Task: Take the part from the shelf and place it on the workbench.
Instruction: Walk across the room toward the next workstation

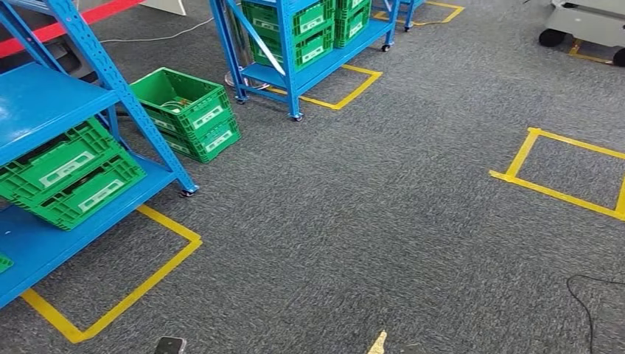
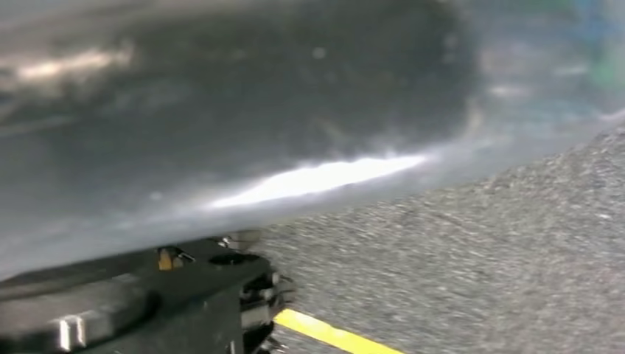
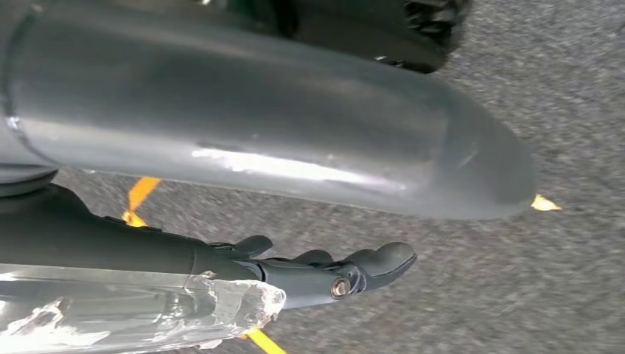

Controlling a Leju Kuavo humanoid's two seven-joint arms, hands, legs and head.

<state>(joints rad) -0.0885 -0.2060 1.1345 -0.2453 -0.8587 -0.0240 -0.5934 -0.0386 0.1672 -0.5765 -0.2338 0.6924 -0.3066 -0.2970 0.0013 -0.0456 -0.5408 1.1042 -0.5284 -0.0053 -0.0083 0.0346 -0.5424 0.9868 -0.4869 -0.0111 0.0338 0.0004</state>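
I cannot make out the part in any view, so I cannot tell where it lies or which way its long axis points.

The blue shelf point(image 1: 44, 99) stands at the left edge of the head view, on small wheels. Two green crates point(image 1: 74, 177) are stacked on its lower board, near the front corner. Just beside that corner, two more green crates point(image 1: 190, 112) are stacked on the floor. A second blue shelf point(image 1: 295, 51) with green crates stands farther back.

The floor is a grey carpet point(image 1: 383, 206). Yellow tape point(image 1: 125, 295) marks rectangles on it, one around the foot of the near shelf and another well apart at the right.

The right hand point(image 3: 332, 273) hangs over the carpet with its dark fingers stretched out and closing on nothing. A clear crinkled piece point(image 3: 147, 310) lies along its wrist; I cannot tell what it is. The left wrist view is blurred, and the state of the left hand point(image 2: 133, 306), a dark shape there, cannot be told.
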